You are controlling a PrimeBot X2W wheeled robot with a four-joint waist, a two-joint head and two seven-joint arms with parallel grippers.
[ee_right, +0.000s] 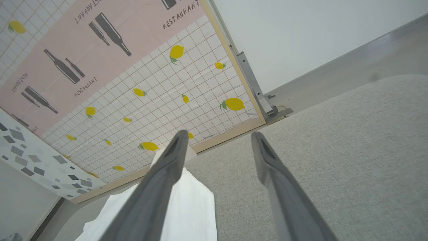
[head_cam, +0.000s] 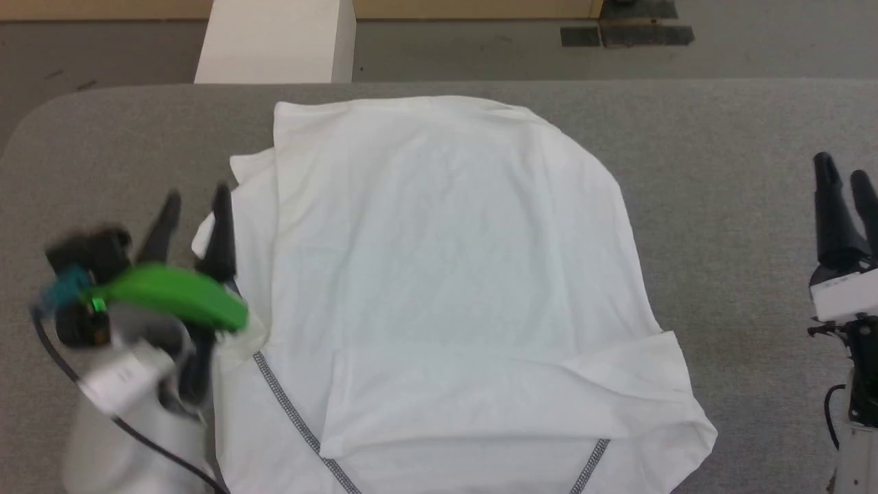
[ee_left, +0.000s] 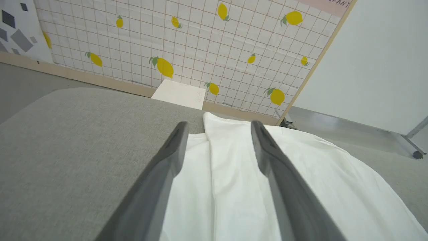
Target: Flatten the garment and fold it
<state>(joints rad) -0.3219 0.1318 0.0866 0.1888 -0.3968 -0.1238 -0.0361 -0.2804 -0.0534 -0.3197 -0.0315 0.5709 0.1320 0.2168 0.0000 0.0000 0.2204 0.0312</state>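
**Shirt [head_cam: 453, 274] part-folded on grey table [head_cam: 720, 171]**

Head view: the shirt lies mid-table with one fold across its near part. The left gripper [head_cam: 197, 192] is at its left edge, fingers spread and empty. The right gripper [head_cam: 842, 169] is well apart at the right.

Left wrist view: spread fingers over the shirt's layered edge.

Right wrist view: spread fingers over the table, holding nothing.

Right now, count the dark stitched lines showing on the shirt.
2 on the shirt: a long stitched line near-left, a short stitched line near-right. Folds may hide others.
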